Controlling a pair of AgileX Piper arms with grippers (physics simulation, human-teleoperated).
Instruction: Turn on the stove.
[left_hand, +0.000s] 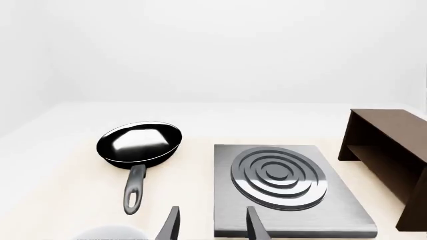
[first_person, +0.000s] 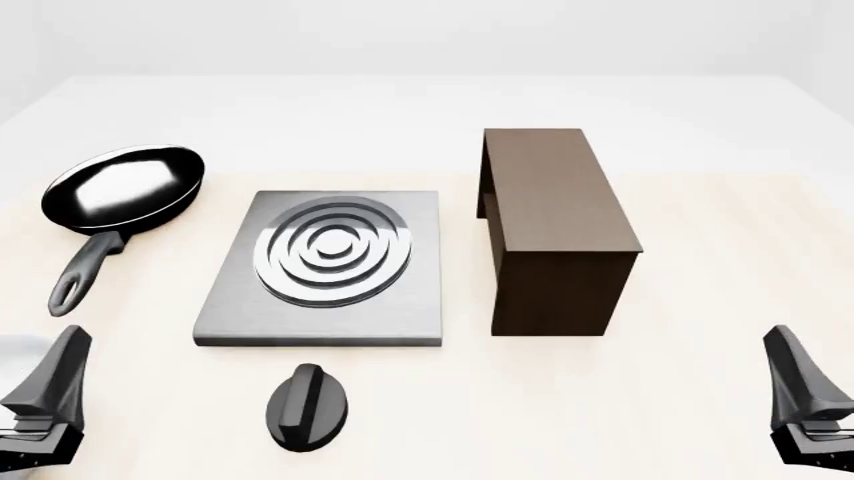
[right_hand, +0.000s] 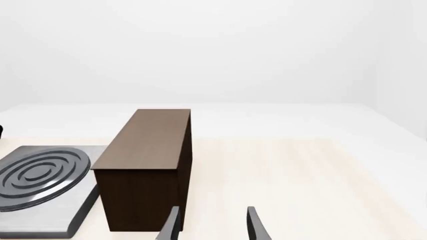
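Observation:
The stove (first_person: 411, 292) is a flat grey metal slab with raised silver burner rings (first_person: 331, 250), lying at the table's middle left. Its black oval knob (first_person: 308, 407), with a ridge on top, sits apart on the table just in front of the slab. My left gripper (left_hand: 212, 226) is open and empty, low at the near left, short of the stove (left_hand: 293, 212) and left of the knob. At the near right my right gripper (right_hand: 212, 226) is also open and empty, well away from the stove (right_hand: 47, 210). Neither wrist view shows the knob.
A black frying pan (first_person: 123, 188) lies left of the stove, its handle pointing toward me. A dark brown wooden cabinet (first_person: 554, 225) stands right of the stove, farther back than my right gripper (first_person: 805, 395) and well to its left. My left gripper (first_person: 51, 395) sits by the front edge.

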